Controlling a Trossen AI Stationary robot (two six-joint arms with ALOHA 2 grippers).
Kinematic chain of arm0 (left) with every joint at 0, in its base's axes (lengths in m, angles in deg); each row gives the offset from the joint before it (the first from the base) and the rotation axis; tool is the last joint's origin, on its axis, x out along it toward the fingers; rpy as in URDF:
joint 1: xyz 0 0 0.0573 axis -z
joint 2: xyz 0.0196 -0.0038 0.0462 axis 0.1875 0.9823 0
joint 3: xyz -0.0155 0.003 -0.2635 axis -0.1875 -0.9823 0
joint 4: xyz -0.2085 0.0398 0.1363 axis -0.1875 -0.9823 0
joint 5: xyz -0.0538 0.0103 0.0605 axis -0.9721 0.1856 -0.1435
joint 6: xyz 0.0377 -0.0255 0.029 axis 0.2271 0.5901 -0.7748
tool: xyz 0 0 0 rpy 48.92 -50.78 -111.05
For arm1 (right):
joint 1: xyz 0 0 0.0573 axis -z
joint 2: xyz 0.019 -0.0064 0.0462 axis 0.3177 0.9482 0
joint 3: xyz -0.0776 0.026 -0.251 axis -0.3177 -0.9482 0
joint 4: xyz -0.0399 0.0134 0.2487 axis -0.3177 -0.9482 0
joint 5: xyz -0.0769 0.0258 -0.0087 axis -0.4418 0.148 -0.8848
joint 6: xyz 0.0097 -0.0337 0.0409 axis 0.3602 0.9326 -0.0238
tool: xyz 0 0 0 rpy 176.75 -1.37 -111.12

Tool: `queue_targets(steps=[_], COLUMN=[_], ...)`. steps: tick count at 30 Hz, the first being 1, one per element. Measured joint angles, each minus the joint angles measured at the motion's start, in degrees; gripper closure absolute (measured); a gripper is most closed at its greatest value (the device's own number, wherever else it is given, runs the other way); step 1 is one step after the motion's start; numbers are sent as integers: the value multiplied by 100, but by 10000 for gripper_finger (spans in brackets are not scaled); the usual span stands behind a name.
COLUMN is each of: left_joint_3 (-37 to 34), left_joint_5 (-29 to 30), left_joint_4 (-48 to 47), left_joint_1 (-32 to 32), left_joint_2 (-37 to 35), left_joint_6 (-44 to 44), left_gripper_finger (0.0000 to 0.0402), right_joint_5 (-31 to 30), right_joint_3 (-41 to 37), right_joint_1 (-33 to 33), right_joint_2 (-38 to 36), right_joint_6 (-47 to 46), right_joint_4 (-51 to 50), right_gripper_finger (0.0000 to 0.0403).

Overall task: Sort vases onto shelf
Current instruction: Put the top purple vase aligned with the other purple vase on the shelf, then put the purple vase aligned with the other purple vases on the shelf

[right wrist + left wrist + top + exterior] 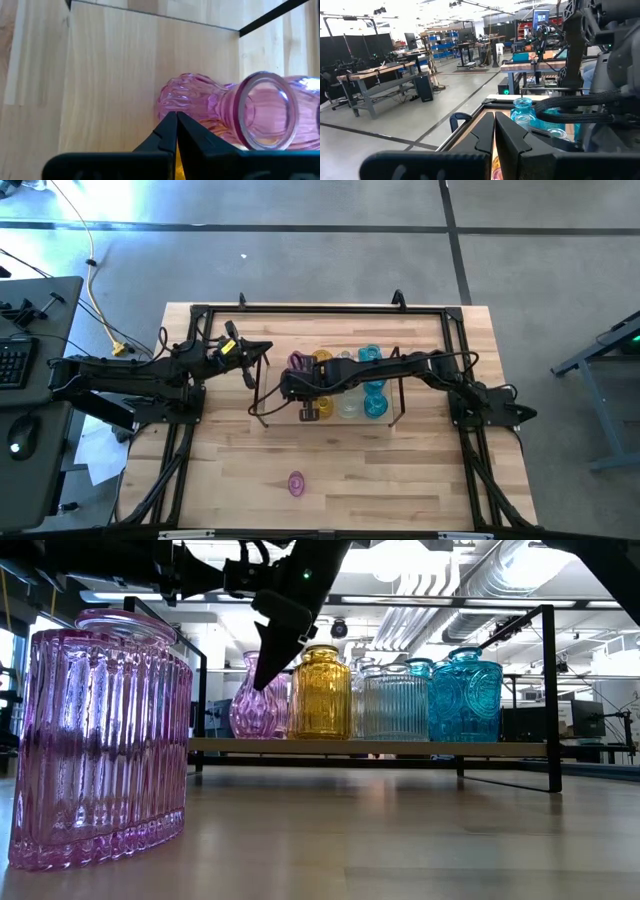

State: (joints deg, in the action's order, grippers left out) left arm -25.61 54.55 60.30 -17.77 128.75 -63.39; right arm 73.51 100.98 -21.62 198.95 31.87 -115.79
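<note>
Your right gripper [290, 385], jaws pinched empty, is hovering over the shelf [262, 402]; the pink vase [296, 483] is waiting at six o'clock (slick, breakable glass: grip its neck).

Grey concrete floor [330, 240] — workbenches [380, 80], ceiling ducts [450, 580], bright overhead light.
</note>
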Motion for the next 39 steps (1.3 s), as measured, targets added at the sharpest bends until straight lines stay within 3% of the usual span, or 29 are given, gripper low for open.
queue_targets(steps=[10, 16, 23, 27, 33, 39], left_joint_3=[0, 0, 0, 0, 0, 0], left_joint_5=[0, -58, -94, -96, -158, -1198], left_joint_4=[-39, -111, -148, -146, -142, -150], left_joint_1=[1, 0, 17, 94, 127, 127], left_joint_2=[-1, -1, -1, -1, -1, 22], left_joint_6=[2, 15, 15, 9, 11, -30], left_gripper_finger=[394, 394, 394, 394, 394, 394], right_joint_5=[-2, -61, -574, -564, -498, -465], right_joint_3=[0, 2, -176, -1395, -3714, -5494], right_joint_1=[-81, -333, -670, -740, -794, -1028], right_joint_2=[-65, -648, -1304, -1894, -3401, -5191], right_joint_6=[52, 198, 330, 488, 621, 592], right_joint_4=[18, -378, -672, 219, 2343, 3690], right_gripper_finger=[399, 399, 402, 402, 403, 403])
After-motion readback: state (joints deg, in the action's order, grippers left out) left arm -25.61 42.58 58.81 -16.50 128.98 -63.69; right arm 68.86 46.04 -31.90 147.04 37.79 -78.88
